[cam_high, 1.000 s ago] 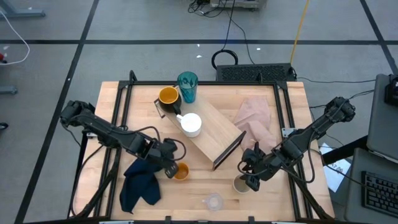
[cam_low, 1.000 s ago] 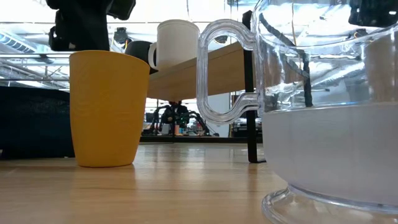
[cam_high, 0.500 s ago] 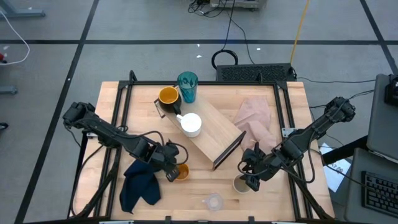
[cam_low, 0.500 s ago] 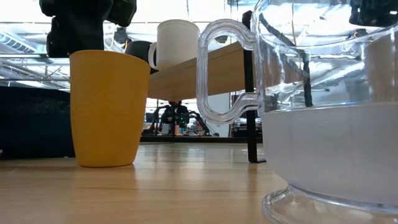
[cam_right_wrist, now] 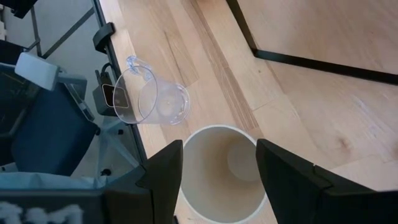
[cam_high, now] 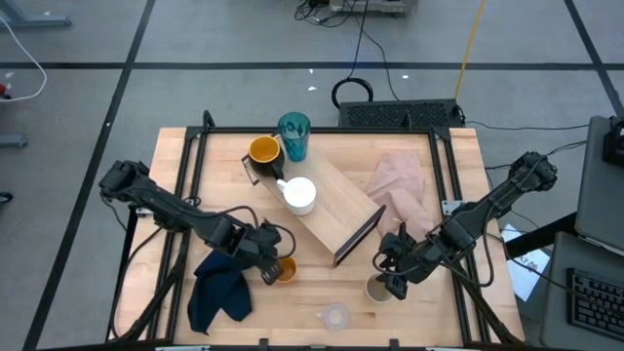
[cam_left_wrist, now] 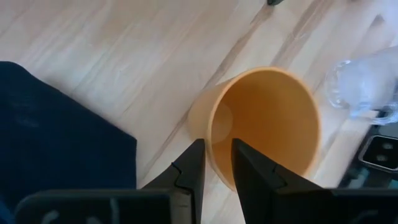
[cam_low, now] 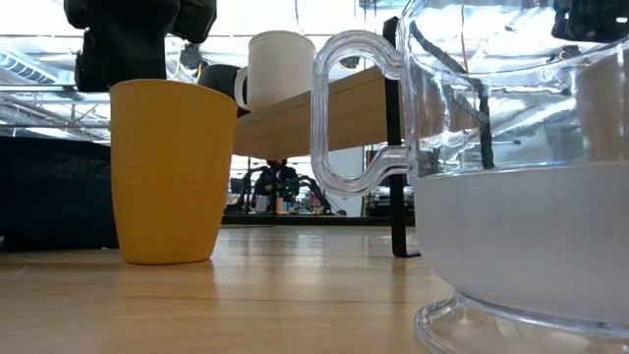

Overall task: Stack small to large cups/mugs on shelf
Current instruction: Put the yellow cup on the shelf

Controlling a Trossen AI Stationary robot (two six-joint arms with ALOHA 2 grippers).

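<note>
Left gripper point(cam_left_wrist: 216, 163) is part open at the empty small orange cup's point(cam_left_wrist: 264, 121) rim; right gripper point(cam_right_wrist: 219, 163) sits part open above the empty beige-grey cup point(cam_right_wrist: 222, 168).

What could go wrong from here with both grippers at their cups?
1. The left gripper is part open at the small orange cup's rim wall; pinched only there and lifted, the cup may tilt or slip.
2. The right gripper is part open above the beige-grey cup, with the small clear cup close beside it; a swing could knock it off the table edge.
3. The shelf already carries the white mug, risking a bump during placing.
</note>
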